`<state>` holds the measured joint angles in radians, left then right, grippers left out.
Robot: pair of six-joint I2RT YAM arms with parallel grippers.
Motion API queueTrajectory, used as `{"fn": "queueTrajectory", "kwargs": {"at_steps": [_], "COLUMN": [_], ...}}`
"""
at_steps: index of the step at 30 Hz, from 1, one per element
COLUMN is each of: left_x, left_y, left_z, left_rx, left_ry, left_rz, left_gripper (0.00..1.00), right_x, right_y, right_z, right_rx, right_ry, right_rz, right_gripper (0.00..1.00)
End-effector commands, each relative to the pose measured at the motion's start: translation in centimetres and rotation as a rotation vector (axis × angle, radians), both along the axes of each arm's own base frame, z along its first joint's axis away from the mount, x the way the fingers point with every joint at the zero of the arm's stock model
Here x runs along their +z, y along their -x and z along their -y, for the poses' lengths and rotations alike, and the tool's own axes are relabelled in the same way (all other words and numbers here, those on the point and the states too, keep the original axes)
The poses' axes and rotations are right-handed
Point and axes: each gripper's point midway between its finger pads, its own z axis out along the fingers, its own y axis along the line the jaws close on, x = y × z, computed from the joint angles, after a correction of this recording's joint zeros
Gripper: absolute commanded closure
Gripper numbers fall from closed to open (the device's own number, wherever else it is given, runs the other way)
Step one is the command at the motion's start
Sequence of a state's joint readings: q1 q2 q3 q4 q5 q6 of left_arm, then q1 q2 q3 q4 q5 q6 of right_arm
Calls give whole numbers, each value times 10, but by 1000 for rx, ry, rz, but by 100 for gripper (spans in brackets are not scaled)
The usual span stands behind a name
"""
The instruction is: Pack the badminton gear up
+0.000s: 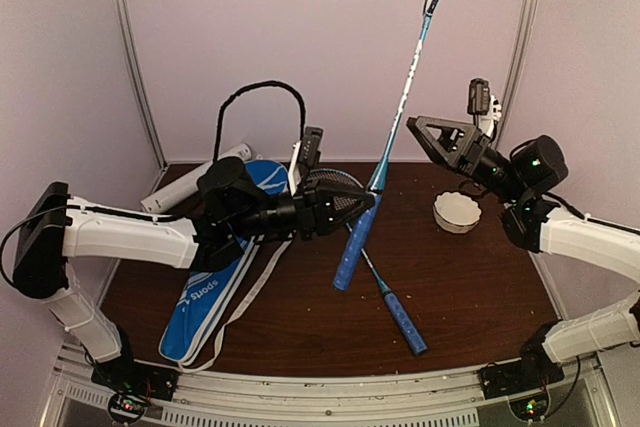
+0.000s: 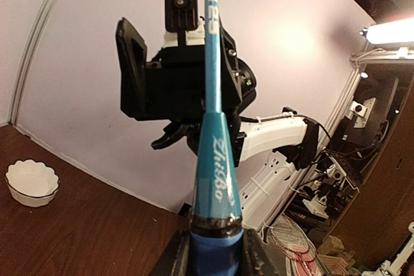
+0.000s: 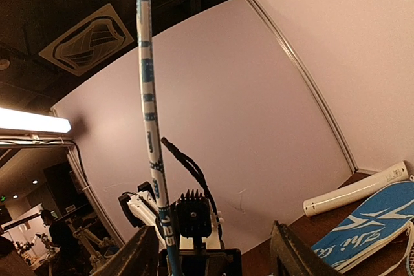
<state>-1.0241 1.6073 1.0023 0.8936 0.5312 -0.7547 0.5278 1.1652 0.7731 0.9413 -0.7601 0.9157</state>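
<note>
Two rackets show. One racket [image 1: 401, 97] stands tilted over the middle of the table [image 1: 480, 287], blue handle down and its shaft leaning far and right. The left gripper [image 1: 362, 205] pinches it just above the handle. Higher up, the right gripper [image 1: 413, 127] has its jaws spread just to the right of the shaft, not clamped on it. The second racket [image 1: 402, 319] lies flat, handle near and right. The blue bag [image 1: 215, 282] lies left, with the white tube [image 1: 195, 185] beyond it by the far-left wall. A white bowl [image 1: 458, 213] sits far right.
</note>
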Motion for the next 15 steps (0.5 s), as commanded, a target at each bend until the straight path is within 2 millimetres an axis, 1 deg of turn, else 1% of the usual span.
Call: {"fn": "queueTrajectory", "kwargs": {"at_steps": [1, 4, 6, 11, 13, 15], "left_x": [37, 36, 36, 36, 37, 38], "left_y": [17, 17, 18, 19, 18, 18], "left_z": [-4, -3, -1, 1, 1, 1], "left_rx": [-95, -101, -112, -132, -133, -132], "left_ry": [130, 132, 131, 146, 155, 161], "left_rz": [59, 58, 56, 50, 49, 47], "left_gripper": [100, 100, 100, 100, 100, 100], "right_x": [36, 46, 50, 61, 63, 64], "right_y": [18, 24, 26, 32, 33, 33], "right_z": [-4, -8, -11, -15, -16, -17], "right_rx": [123, 160, 172, 204, 214, 224], "right_ry": [-96, -119, -121, -143, -147, -150], "right_rz": [72, 95, 101, 123, 124, 121], "right_gripper": [39, 41, 44, 60, 66, 75]}}
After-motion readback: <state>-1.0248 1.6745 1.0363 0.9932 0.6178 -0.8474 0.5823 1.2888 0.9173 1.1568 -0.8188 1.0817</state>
